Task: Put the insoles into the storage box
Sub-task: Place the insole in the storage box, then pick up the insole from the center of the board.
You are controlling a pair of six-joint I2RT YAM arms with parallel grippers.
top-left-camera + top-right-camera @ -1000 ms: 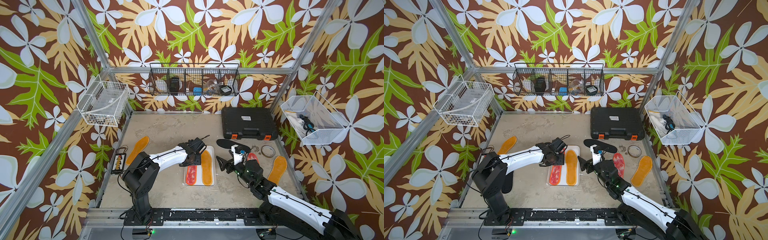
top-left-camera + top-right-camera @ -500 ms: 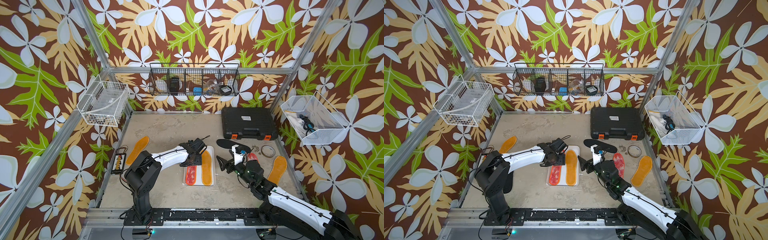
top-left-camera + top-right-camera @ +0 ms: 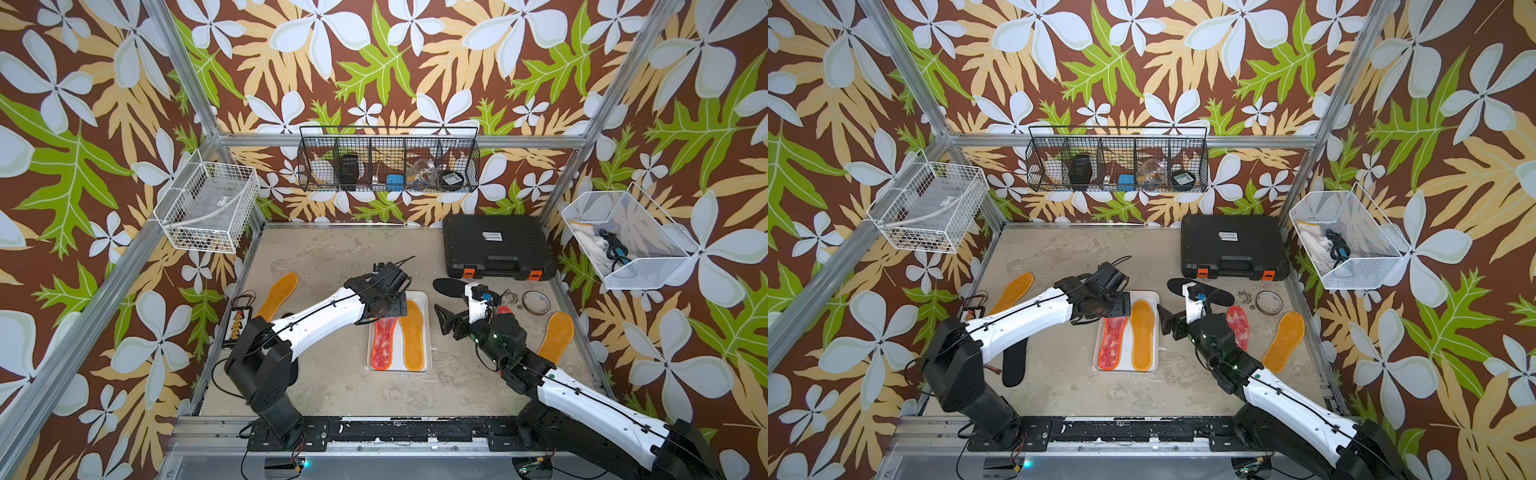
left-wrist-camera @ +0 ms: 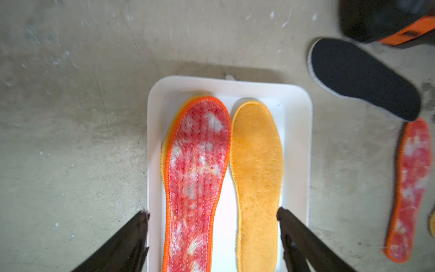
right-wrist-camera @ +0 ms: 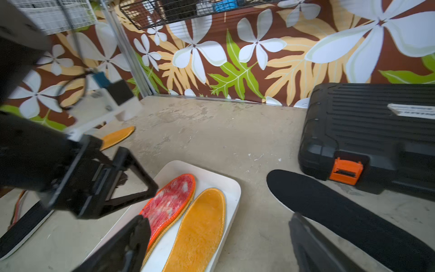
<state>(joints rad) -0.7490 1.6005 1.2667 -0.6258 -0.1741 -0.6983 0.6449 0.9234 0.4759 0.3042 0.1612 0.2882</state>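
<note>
The left gripper (image 4: 211,212) hangs spread and empty over the shallow white plastic storage box (image 4: 297,101), where an orange-rimmed red-white insole (image 4: 197,164) lies flat beside a fuzzy orange-yellow insole (image 4: 256,164). The right gripper (image 5: 217,217) is also spread, holding nothing.

Black case (image 3: 519,257) label (image 3: 493,237) seemingly printed, unreadable.

I read 8 items directly on the grey tabletop (image 3: 332,257): storage box (image 3: 398,353), black case (image 3: 496,245), tape ring (image 3: 525,302), left orange insole (image 3: 279,294), right orange insole (image 3: 556,340), left black insole (image 3: 1014,361), right black insole (image 3: 1223,297), red-white insole (image 3: 1239,328).
</note>
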